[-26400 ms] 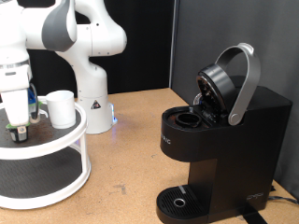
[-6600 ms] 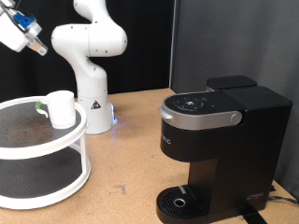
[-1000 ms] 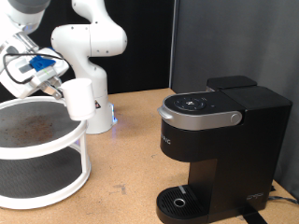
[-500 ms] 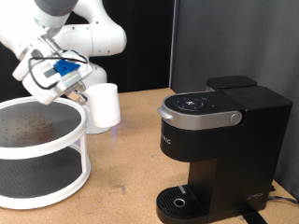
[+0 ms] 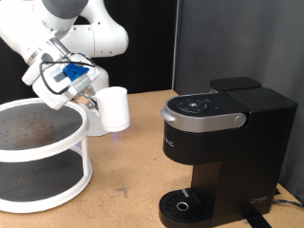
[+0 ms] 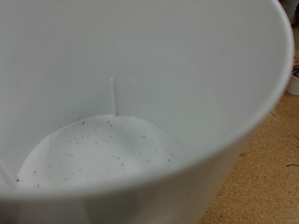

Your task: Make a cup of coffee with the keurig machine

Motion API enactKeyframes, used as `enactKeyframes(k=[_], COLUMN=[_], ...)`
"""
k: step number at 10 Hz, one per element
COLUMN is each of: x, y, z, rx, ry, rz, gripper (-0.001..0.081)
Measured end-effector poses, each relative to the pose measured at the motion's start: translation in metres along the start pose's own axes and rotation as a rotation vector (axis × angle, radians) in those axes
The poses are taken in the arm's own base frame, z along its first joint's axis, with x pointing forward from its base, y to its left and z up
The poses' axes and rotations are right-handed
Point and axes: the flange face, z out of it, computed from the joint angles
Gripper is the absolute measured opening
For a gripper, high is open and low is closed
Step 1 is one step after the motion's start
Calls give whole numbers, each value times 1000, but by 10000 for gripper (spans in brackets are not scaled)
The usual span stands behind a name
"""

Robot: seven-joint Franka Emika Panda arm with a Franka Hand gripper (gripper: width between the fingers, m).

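My gripper (image 5: 93, 103) is shut on the cup (image 5: 115, 108), a small plain white cylinder with a handle, and holds it in the air past the rim of the white stand, at the exterior view's left. The cup is roughly upright, slightly tilted. The wrist view is filled by the cup's white inside (image 6: 121, 140), which is empty with small specks at the bottom; the fingers do not show there. The keurig machine (image 5: 223, 142), boxy and black, stands at the exterior view's right with its lid shut and its round drip base (image 5: 180, 204) bare.
A white round two-tier stand (image 5: 57, 180) sits at the exterior view's left with its top tier bare. The white arm base (image 5: 92, 109) stands behind the cup. Wooden tabletop (image 5: 128, 190) lies between stand and machine. A black backdrop is behind.
The gripper has carried the cup from over the stand's top tier to the exterior view's right and slightly lower, off the stand towards the machine. The machine's lid has stayed shut.
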Motion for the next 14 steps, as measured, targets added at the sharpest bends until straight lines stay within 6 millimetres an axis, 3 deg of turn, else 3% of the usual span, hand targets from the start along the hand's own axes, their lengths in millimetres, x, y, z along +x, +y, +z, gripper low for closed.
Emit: enactKeyframes(k=[3,10,14], x=[-19,-40,-34], y=[6,10,3], z=[35,123,156], rx=[-87,-149,-162], ry=[-71,-93,-34], rz=[35,49,41], gripper=[74,74,74])
